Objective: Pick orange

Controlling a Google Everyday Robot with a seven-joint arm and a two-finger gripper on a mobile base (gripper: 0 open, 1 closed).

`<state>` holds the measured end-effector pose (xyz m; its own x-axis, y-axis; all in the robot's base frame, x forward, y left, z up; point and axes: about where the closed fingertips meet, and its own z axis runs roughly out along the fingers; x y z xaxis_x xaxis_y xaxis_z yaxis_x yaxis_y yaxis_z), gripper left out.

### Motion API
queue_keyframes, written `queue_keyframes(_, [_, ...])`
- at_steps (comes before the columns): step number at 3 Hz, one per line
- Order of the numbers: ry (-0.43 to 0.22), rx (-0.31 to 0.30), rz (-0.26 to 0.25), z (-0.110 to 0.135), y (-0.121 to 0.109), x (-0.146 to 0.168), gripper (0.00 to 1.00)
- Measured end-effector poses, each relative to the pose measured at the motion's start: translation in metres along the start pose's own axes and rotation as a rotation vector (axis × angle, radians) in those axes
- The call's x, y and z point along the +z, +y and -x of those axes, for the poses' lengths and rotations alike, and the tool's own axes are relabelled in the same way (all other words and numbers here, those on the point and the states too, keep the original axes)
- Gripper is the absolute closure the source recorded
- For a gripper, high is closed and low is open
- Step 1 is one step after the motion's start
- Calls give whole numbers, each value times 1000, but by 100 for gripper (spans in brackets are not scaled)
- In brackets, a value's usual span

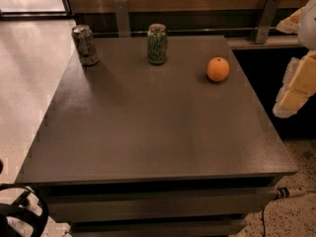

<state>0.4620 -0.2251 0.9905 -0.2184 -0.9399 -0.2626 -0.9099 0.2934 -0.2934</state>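
Dark desk (148, 132) before a panelled wall; orange (217, 69) at its 1 o'clock, ungrasped. Approach step: end effector (296, 85), apparently the pale form at 3 o'clock, grip open, must reach toward 10 o'clock.

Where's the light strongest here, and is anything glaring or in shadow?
Camera view: the pale floor at left is brightest; the table is dim; the orange throws a small shadow at its base; the end effector at the right edge is brightly lit.

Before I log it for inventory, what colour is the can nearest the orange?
The can is green, camera view; the hand is far right.
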Motion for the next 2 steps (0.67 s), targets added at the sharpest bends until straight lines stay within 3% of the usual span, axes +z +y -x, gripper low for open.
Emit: queue_keyframes(2, [-220,124,-84,-20,-80,13,0])
